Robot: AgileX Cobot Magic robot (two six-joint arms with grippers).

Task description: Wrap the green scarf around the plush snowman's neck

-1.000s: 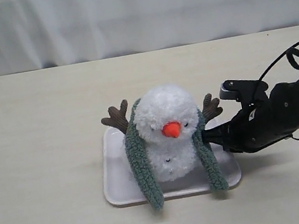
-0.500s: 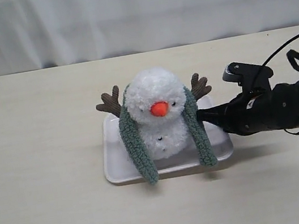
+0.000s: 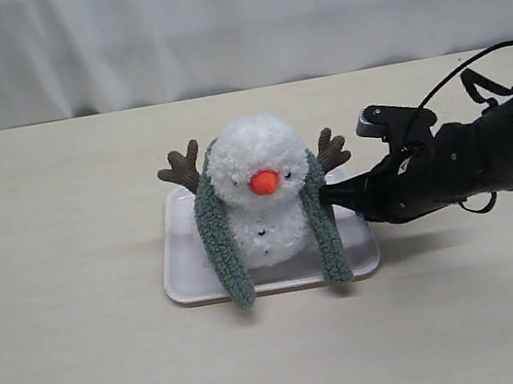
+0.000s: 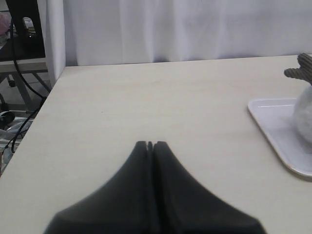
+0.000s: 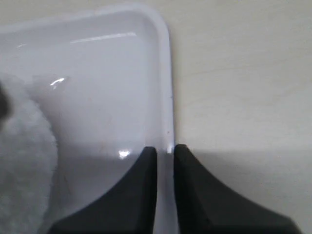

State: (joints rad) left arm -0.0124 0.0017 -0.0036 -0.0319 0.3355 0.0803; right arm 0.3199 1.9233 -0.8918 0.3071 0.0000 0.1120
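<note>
Right hand [image 5: 165,148] straddles the white tray [image 5: 168,73] rim beside the plush snowman [image 3: 257,162]; left hand [image 4: 150,144] pressed together.

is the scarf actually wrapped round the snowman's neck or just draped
Just draped. Both ends of the green scarf hang straight down either side of the plush snowman, uncrossed at the front.
</note>
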